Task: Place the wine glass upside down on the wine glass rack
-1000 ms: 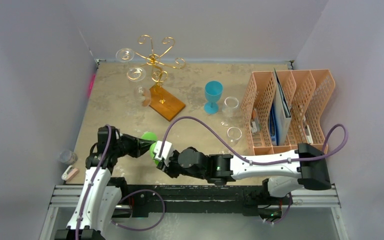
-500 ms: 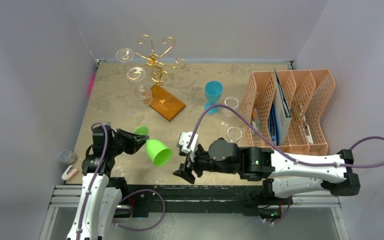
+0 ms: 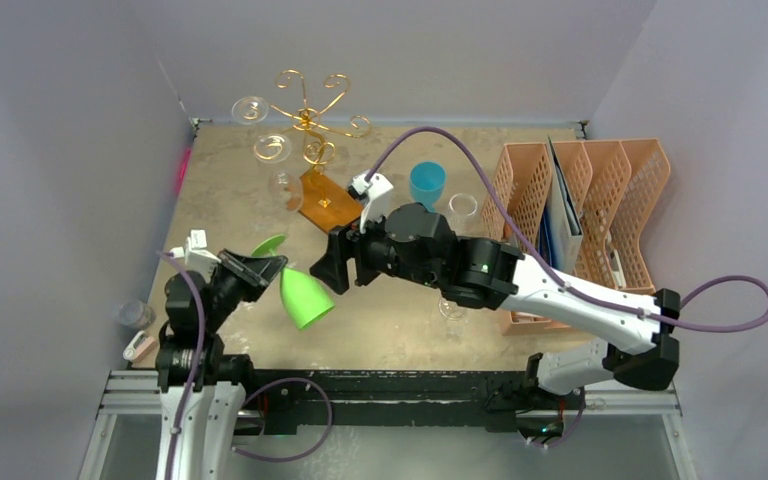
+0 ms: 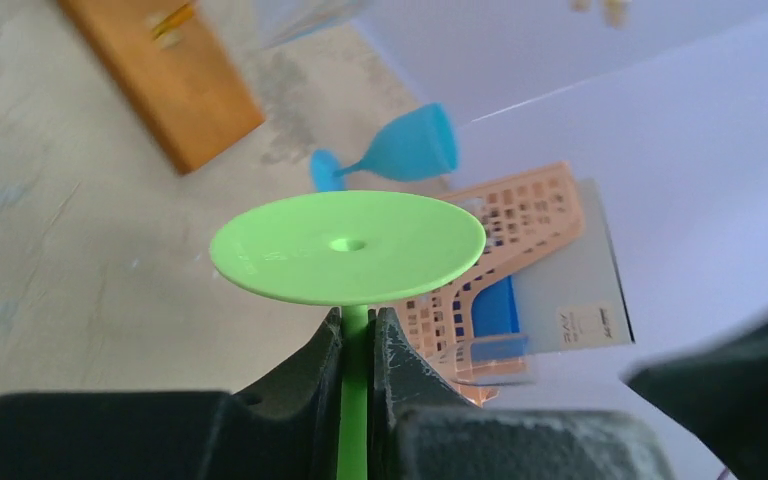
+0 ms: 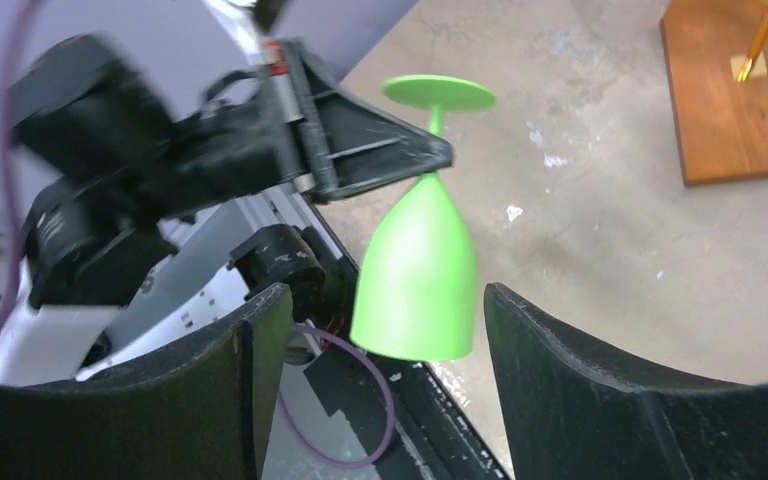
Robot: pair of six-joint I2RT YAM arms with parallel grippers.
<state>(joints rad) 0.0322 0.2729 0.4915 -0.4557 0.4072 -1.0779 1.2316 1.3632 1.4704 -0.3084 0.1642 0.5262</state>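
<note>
At the left, the left gripper [image 4: 358,322] is clamped on the stem of the green wine glass [image 3: 305,298]. The glass hangs above the surface [image 3: 220,210], foot up and bowl down, slightly tilted. Well apart from it, toward the far left corner, stands the wine glass rack [image 3: 306,116]. Its wooden base [image 3: 322,205] is partly hidden by the right arm, and clear glasses [image 3: 272,148] hang from its gold arms. The right gripper [image 3: 326,268] sits just beside the green bowl with its fingers spread wide, touching nothing. Further right stand a blue goblet [image 3: 426,182] and the orange mesh organizer [image 3: 630,190]. A pale folder [image 4: 560,262] inside it bears small print, too blurred to read.
</note>
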